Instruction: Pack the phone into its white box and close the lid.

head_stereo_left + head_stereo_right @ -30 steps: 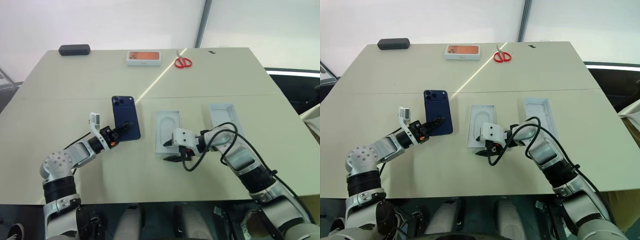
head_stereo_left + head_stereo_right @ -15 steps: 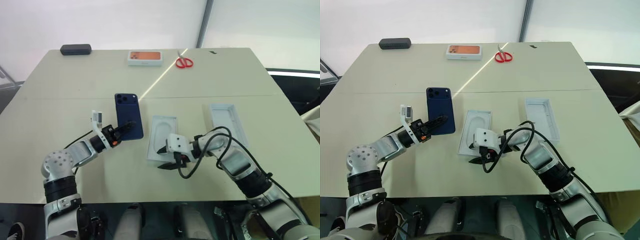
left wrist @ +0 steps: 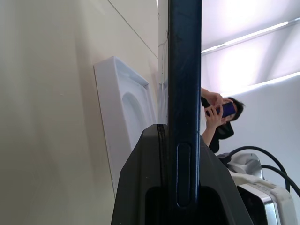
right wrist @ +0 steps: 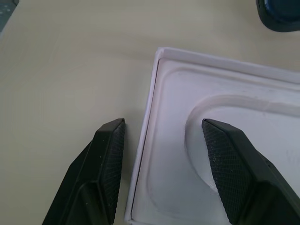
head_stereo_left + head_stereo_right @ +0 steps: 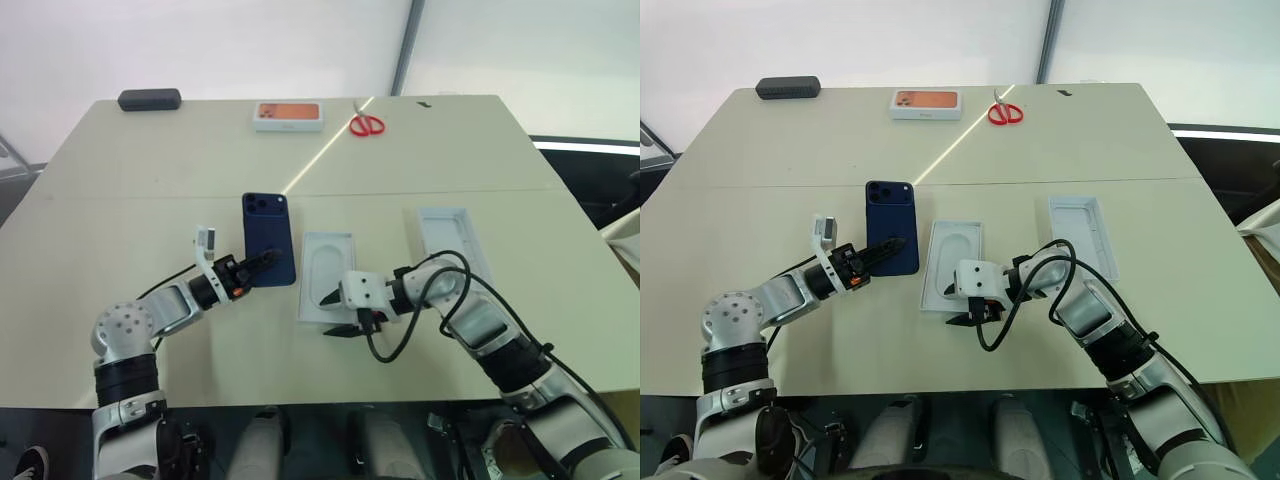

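Observation:
My left gripper (image 5: 262,262) is shut on the lower end of the phone (image 5: 269,238), a dark navy slab held tilted above the table, camera bump at its far end. In the left wrist view the phone (image 3: 185,70) shows edge-on. Just right of it lies the white box (image 5: 327,275), with a white insert bearing an oval outline covering its floor. My right gripper (image 5: 333,314) is open at the box's near end. One of its fingers (image 4: 110,154) is over the table and the other is over the box (image 4: 168,154). The lid (image 5: 447,240) lies further right, white inside facing up.
At the table's far edge are a dark case (image 5: 149,99), a white box with an orange top (image 5: 288,116) and red scissors (image 5: 366,124). A person (image 3: 218,112) shows in the left wrist view. Bare tabletop lies between the box and the lid.
My left gripper has carried the phone to the right, closer to the box. The box has slid slightly nearer and to the left, with the right gripper at its near end.

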Tool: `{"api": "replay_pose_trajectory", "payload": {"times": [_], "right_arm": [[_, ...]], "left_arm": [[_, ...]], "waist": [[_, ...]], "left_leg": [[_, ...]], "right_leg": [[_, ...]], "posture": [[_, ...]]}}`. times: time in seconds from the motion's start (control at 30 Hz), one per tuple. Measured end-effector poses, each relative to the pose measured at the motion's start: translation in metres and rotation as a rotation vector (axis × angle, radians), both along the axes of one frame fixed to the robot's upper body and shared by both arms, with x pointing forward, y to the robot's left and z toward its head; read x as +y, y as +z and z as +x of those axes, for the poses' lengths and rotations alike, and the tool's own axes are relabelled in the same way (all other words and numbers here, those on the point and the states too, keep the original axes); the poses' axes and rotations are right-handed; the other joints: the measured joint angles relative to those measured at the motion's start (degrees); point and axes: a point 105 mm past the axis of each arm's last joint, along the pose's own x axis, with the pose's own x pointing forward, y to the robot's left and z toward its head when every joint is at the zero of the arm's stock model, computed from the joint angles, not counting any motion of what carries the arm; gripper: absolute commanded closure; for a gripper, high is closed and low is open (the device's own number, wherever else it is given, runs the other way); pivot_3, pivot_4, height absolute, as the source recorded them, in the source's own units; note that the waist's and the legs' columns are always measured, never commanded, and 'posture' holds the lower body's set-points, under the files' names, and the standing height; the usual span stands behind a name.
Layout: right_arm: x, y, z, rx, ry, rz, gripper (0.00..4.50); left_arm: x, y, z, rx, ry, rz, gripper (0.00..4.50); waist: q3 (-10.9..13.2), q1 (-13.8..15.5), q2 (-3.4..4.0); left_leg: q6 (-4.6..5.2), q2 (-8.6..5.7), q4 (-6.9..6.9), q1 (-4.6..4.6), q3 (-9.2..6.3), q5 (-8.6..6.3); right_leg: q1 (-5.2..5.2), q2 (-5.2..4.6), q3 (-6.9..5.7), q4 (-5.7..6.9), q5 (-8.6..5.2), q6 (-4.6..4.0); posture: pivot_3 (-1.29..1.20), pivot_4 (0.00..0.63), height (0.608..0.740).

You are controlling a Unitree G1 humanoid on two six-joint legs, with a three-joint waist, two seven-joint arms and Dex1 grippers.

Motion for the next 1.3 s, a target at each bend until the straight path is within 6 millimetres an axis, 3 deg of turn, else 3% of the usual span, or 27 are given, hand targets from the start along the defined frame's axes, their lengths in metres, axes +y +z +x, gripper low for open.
{"api": "replay_pose_trajectory", "payload": {"times": [0.23, 0.33, 0.4, 0.53, 0.7, 0.9, 1.13, 1.17, 1.2, 1.3], "right_arm": [[-0.009, 0.028, 0.009, -0.079, -0.032, 0.113, 1.75], [-0.02, 0.044, 0.015, -0.013, -0.11, 0.21, 0.88], [-0.029, 0.051, 0.017, 0.024, -0.153, 0.252, 0.03], [-0.048, 0.048, 0.022, 0.031, -0.245, 0.267, 0.03], [-0.08, 0.039, 0.024, 0.045, -0.355, 0.241, 0.03], [-0.082, 0.039, 0.025, 0.02, -0.366, 0.253, 0.03], [-0.08, 0.036, 0.025, 0.019, -0.376, 0.252, 0.03], [-0.08, 0.036, 0.025, 0.017, -0.374, 0.251, 0.0], [-0.079, 0.036, 0.025, 0.015, -0.372, 0.251, 0.0], [-0.078, 0.036, 0.025, 0.001, -0.369, 0.248, 0.0]], "left_arm": [[-0.011, 0.002, -0.017, -0.009, -0.093, 0.002, 4.5], [-0.016, 0.003, -0.019, -0.01, -0.112, -0.014, 4.5], [-0.019, 0.003, -0.02, -0.009, -0.12, -0.015, 4.5], [-0.027, -0.003, -0.023, 0.001, -0.14, 0.004, 4.5], [-0.046, -0.026, -0.034, 0.061, -0.163, 0.01, 4.5], [-0.064, -0.028, -0.029, 0.049, -0.162, 0.028, 4.5], [-0.07, -0.027, -0.021, 0.047, -0.137, 0.052, 4.5], [-0.07, -0.027, -0.021, 0.049, -0.139, 0.053, 3.53], [-0.071, -0.028, -0.021, 0.056, -0.148, 0.051, 3.23], [-0.076, -0.019, -0.023, 0.039, -0.185, 0.022, 1.74]], "waist": [[0.0, 0.1, 0.0], [0.0, 0.1, 0.0], [0.0, 0.2, 0.0], [0.0, 0.2, 0.0], [0.0, 0.2, 0.0], [0.0, 0.2, 0.01], [0.0, 0.2, 0.01], [0.0, 0.2, 0.01], [0.0, 0.2, 0.01], [0.0, 0.2, 0.01]], "left_leg": [[0.0, 0.0, 0.0, 0.0, 0.01, 0.0], [0.0, 0.01, 0.01, 0.0, -0.02, 0.0], [0.01, 0.01, 0.01, 0.0, -0.01, 0.0], [0.02, -0.01, 0.0, 0.0, 0.02, -0.01], [0.04, -0.02, 0.01, 0.01, 0.07, -0.02], [0.04, -0.01, 0.05, 0.04, 0.13, -0.02], [0.04, -0.02, 0.08, 0.04, 0.13, -0.02], [0.04, -0.02, 0.08, 0.04, 0.13, -0.02], [0.04, -0.02, 0.08, 0.04, 0.12, -0.02], [0.04, -0.02, 0.08, 0.06, 0.12, -0.02]], "right_leg": [[0.01, -0.02, 0.01, 0.0, 0.0, 0.0], [0.02, -0.01, 0.01, 0.0, 0.0, -0.01], [0.03, -0.02, 0.01, 0.0, 0.0, -0.01], [0.03, -0.05, 0.03, -0.01, 0.0, -0.01], [0.04, -0.05, 0.05, -0.01, 0.0, -0.01], [0.13, 0.04, 0.03, -0.04, 0.0, -0.03], [0.16, 0.05, 0.02, -0.05, 0.01, -0.03], [0.16, 0.05, 0.02, -0.05, 0.0, -0.03], [0.16, 0.06, 0.01, -0.05, 0.0, -0.03], [0.2, 0.06, 0.0, -0.05, 0.0, -0.02]], "posture": [[0.0, 0.15, 0.74], [0.0, 0.15, 0.74], [0.0, 0.15, 0.74], [0.0, 0.15, 0.74], [0.0, 0.15, 0.74], [0.0, 0.15, 0.74], [0.0, 0.15, 0.74], [0.0, 0.15, 0.74], [0.0, 0.15, 0.74], [0.0, 0.15, 0.74]]}}
